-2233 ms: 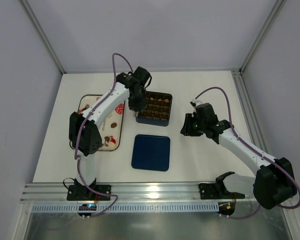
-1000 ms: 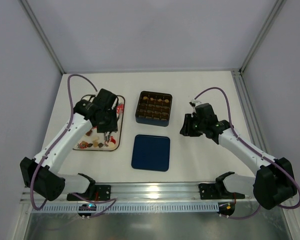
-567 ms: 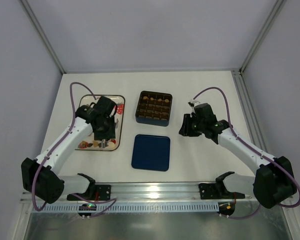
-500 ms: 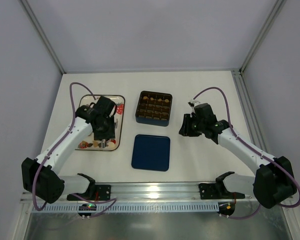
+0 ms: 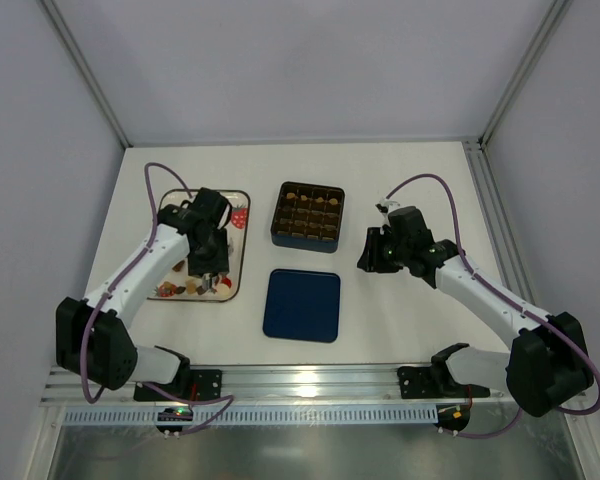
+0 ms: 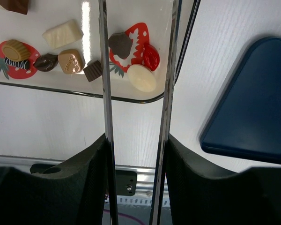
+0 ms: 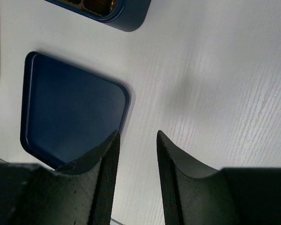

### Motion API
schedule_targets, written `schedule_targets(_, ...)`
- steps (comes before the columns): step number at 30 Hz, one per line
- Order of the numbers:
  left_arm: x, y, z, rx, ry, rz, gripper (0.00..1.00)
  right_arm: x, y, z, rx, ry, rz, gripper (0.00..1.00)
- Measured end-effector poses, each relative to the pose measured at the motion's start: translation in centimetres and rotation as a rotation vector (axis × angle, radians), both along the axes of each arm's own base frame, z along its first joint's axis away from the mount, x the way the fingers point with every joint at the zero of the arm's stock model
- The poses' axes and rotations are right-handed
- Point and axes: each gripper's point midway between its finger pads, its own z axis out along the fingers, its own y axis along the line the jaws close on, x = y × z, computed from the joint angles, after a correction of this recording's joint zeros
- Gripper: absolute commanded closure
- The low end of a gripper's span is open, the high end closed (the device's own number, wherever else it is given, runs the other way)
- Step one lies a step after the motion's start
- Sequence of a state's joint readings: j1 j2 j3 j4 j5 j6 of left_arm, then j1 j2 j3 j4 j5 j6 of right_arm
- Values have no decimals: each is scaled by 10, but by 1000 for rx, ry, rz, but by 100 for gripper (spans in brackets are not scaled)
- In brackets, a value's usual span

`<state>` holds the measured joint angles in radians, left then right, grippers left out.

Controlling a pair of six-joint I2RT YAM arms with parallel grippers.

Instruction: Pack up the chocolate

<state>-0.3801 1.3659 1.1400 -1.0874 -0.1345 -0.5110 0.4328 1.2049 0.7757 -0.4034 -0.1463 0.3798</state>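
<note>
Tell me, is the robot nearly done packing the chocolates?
Not yet. Some cells of the box seem filled, too small to count. Nothing is in hand: the left tool hangs open over the tray, and the right tool is open and empty. Several chocolates wait on the tray, and the blue lid lies off the box.

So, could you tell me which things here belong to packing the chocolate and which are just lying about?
Belongs to the job:
chocolates on the tray; the gridded box; the left end effector, open above the tray.

Just lying about, for now:
the blue lid, flat on the table; the right end effector, open and empty.
</note>
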Motion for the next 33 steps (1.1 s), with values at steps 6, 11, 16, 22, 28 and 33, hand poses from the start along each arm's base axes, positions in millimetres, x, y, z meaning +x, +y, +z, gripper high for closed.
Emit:
schedule_targets(6, 5, 4, -4, 0, 7, 7, 55, 1, 1, 1, 3, -5, -1, 60)
schedule_targets(11, 7, 3, -10, -5, 19, 4, 62, 1, 1, -1, 0, 1, -1, 60)
schedule_targets(16, 6, 0, -11, -16, 27, 0, 61, 2, 1, -2, -1, 3, -1, 60)
schedule_targets(22, 1, 2, -14, -13, 45, 1, 58, 2, 1, -2, -1, 2, -1, 60)
schedule_targets(28, -2, 2, -11, -16, 43, 1, 59, 2, 1, -2, -1, 3, -1, 60)
schedule_targets(33, -3, 1, -10, -26, 43, -2, 62, 2, 1, -2, -1, 2, -1, 60)
